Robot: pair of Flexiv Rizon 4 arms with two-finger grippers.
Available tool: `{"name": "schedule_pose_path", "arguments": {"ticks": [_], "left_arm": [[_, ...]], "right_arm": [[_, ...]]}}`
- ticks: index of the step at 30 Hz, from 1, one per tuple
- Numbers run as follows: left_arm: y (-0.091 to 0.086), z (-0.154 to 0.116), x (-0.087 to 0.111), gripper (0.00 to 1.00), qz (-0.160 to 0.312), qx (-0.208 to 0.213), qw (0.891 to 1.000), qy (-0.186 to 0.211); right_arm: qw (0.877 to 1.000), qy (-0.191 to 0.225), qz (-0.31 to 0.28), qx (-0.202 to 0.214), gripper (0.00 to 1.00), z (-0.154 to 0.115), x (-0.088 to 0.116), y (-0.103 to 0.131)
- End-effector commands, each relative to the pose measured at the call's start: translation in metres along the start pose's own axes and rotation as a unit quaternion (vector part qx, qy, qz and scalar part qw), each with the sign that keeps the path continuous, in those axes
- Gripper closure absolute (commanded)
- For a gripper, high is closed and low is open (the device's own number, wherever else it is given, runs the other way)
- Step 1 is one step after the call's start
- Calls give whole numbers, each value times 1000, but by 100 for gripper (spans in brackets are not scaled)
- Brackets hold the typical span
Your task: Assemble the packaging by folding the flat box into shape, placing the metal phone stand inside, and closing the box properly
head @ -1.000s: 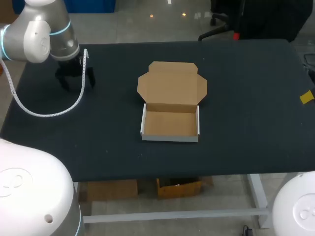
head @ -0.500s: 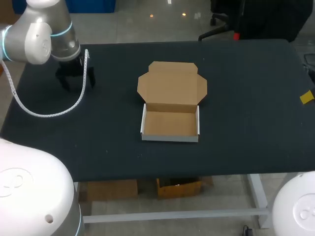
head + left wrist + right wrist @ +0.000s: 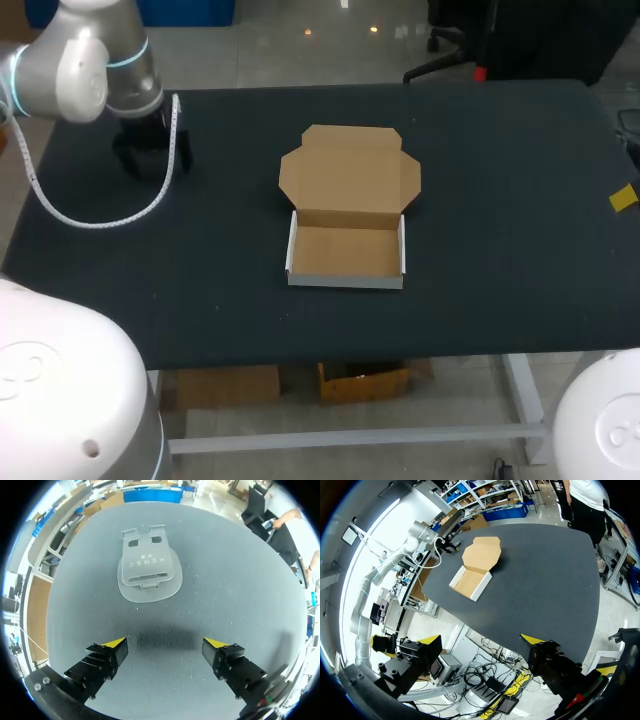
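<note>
So the box sits about mid-table with its tray already folded up. The walls stand, the mouth faces up, and the lid lies flat on the far side with its side flaps spread out. I'd guess it's left that way on purpose, so something can drop straight in from above without anything in the way. The box's long side runs across the table, left to right as the robot sees it, and the lid hinges along the far long edge.

The stand is way off in the far left corner, well apart from the box. From the head view you can't see it, because the left arm's wrist hides it. The left wrist view shows it lying flat on the cloth just ahead of the left gripper. The gripper's fingers are spread wide with nothing between them, which looks to me like lining up for a grab from above.

The stand's long axis runs straight away from the gripper. The rounded base is the nearer end, and the squared end with two cutouts points away. The fingers would straddle it across its width, so that seems a sensible approach.

The right gripper hangs off past the table's edge, fingers apart and empty. It's probably just parked out of the way until the lid needs closing.
</note>
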State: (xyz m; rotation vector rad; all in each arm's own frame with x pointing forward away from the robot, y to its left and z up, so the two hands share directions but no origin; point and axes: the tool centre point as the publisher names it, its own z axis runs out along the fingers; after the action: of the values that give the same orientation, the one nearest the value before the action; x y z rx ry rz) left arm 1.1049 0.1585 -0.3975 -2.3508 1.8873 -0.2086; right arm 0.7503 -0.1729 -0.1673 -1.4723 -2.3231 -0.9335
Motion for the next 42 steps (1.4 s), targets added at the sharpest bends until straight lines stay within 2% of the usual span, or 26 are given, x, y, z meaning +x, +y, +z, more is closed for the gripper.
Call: {"name": "schedule_pose_path", "arguments": {"ticks": [1, 18, 42], "left_arm": [[-13, 5, 1, 0, -1, -12, 1000, -2], [-39, 9, -4, 0, -19, -4, 1000, -4], [-56, 9, -13, 0, -26, 2, 1000, -3]], "right_arm": [[1000, 0, 0, 0, 0, -1, 1, -1], [1000, 0, 0, 0, 0, -1, 1, -1], [1000, 0, 0, 0, 0, -1, 1, -1]]}}
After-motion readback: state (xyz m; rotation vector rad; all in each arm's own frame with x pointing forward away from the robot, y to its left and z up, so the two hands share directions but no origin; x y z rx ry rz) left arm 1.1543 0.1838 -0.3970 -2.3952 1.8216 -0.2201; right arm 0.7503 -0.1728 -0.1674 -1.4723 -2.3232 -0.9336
